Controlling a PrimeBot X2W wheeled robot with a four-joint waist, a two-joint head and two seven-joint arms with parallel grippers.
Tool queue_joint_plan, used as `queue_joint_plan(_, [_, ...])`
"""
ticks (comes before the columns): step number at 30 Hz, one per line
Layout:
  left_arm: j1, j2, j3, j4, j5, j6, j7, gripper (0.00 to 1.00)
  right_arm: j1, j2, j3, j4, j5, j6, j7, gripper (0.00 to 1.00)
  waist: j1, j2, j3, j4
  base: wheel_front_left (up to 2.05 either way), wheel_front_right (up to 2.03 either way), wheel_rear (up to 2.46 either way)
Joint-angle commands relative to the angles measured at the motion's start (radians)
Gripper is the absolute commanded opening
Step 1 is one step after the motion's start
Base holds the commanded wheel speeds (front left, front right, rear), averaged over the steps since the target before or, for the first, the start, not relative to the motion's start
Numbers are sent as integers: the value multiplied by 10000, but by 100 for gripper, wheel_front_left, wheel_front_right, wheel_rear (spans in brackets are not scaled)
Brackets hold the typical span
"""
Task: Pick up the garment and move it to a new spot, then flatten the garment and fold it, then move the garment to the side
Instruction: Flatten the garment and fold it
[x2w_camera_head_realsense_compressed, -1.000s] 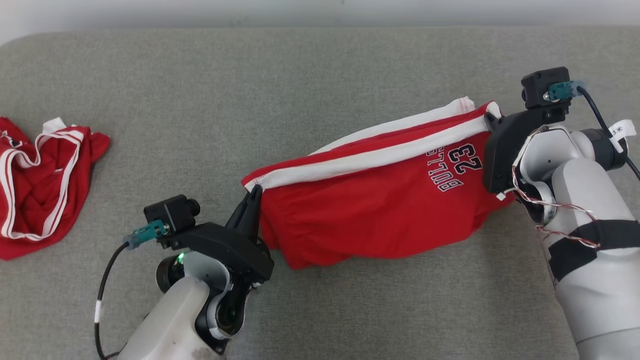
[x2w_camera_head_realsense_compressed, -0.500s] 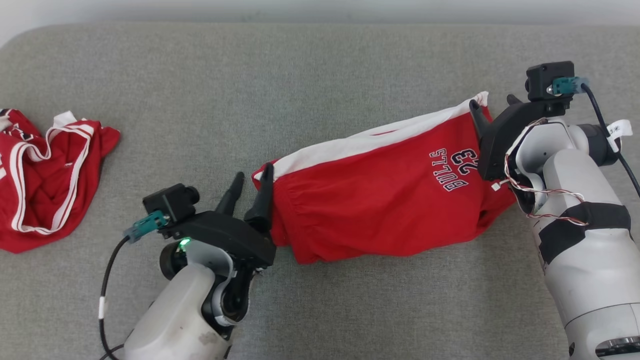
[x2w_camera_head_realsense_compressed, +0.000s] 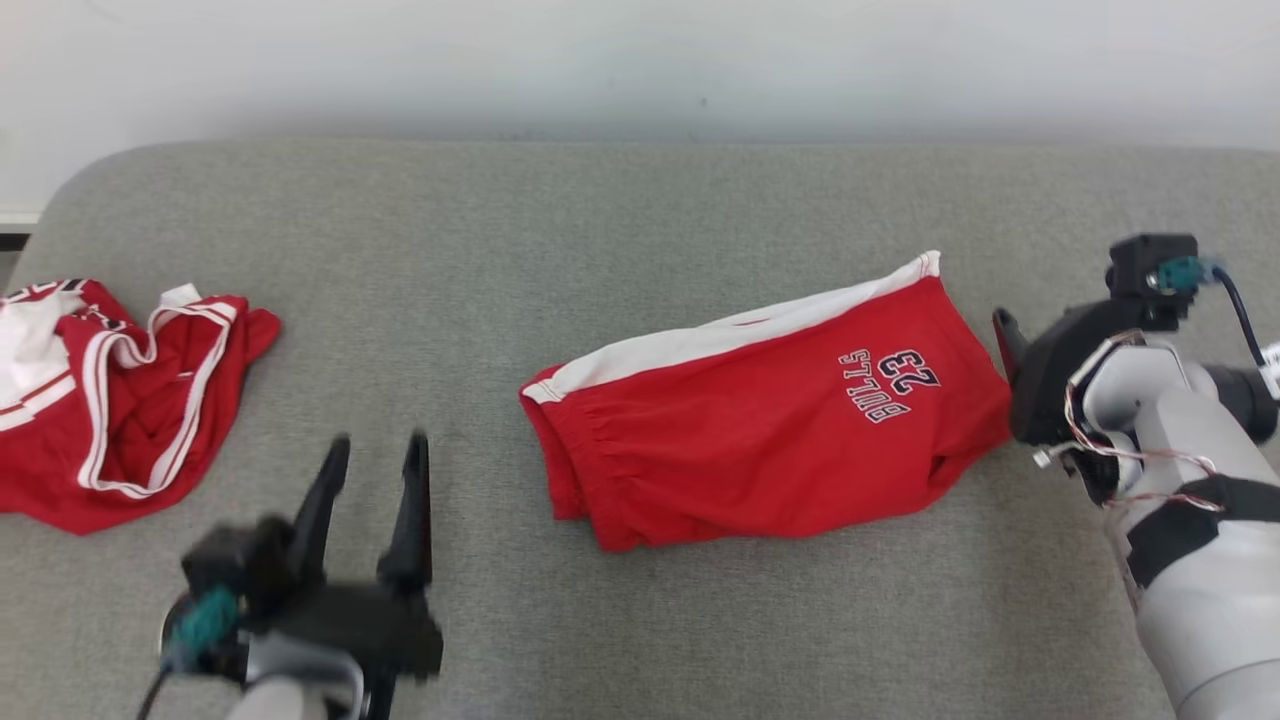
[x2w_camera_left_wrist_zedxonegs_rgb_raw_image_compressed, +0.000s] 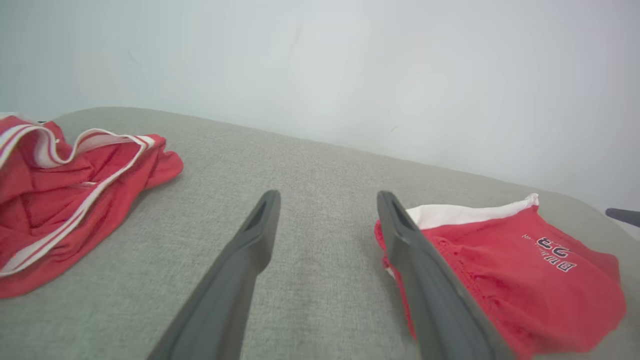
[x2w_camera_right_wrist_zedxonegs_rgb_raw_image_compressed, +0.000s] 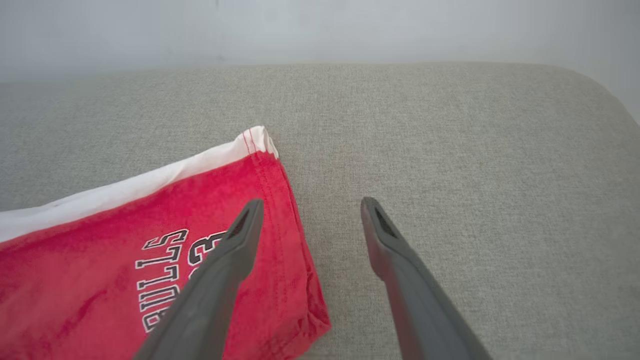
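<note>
1. Where the grey woven fabric surface (x2w_camera_head_realsense_compressed: 640, 200) stretches out, the folded red shorts (x2w_camera_head_realsense_compressed: 770, 440), with a white side band and "BULLS 23" lettering, lie flat on it, free of both claws.
2. The left gripper (x2w_camera_head_realsense_compressed: 380, 445) stands to the left of the shorts, clear of their gathered waistband end. Its two dark fingers are spread wide, with only bare grey surface between them.
3. The right gripper (x2w_camera_right_wrist_zedxonegs_rgb_raw_image_compressed: 311, 205) sits just beside the shorts' right hem end, its fingers parted and grasping nothing. In the right wrist view one finger overlaps the lettered corner and the other stands over bare surface. Whether the first touches the cloth I cannot tell.
4. A crumpled red garment with white trim (x2w_camera_head_realsense_compressed: 120, 400) lies well apart from the shorts, far to their left, beyond the left gripper.
5. A pale wall (x2w_camera_head_realsense_compressed: 640, 60) rises behind the shorts, past the surface's far edge.
</note>
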Motion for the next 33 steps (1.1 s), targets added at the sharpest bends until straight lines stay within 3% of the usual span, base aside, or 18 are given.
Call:
queue_joint_plan(1, [323, -14, 95, -125, 303, -54, -2, 100, 130, -53, -42, 67, 67, -27, -5, 100, 2, 1, -109, 127, 0, 0, 0])
queue_joint_plan(13, [2811, -1109, 2386, -1477, 2604, -1372, -3, 100, 327, -380, -790, 1146, 92, -27, -344, 100, 2, 1, 153, 789, 0, 0, 0])
queue_joint_plan(22, [3067, -1562, 3013, -1833, 3313, -1844, -4, 100, 35, -492, -1145, 1796, 79, -27, -191, 100, 2, 1, 567, 1234, 0, 0, 0])
queue_joint_plan(29, [2962, -1695, 3236, -1801, 3475, -1990, -4, 100, 35, -31, -903, 2492, 267, 11, 1248, 100, 2, 1, 729, 1305, 0, 0, 0])
queue_joint_plan(30, [2957, -1707, 3256, -1800, 3481, -2016, -4, 100, 69, 19, -834, 2534, 279, 14, 1427, 80, 2, 1, 728, 1298, 0, 0, 0])
queue_joint_plan(32, [2959, -1721, 3296, -1786, 3469, -2051, -4, 100, 120, 62, -675, 2473, 353, 24, 1564, 0, 2, 1, 722, 1272, 0, 0, 0])
queue_joint_plan(33, [2956, -1725, 3319, -1766, 3453, -2069, -6, 100, 155, 35, -614, 2429, 399, 24, 1569, 0, 2, 1, 719, 1249, 0, 0, 0])
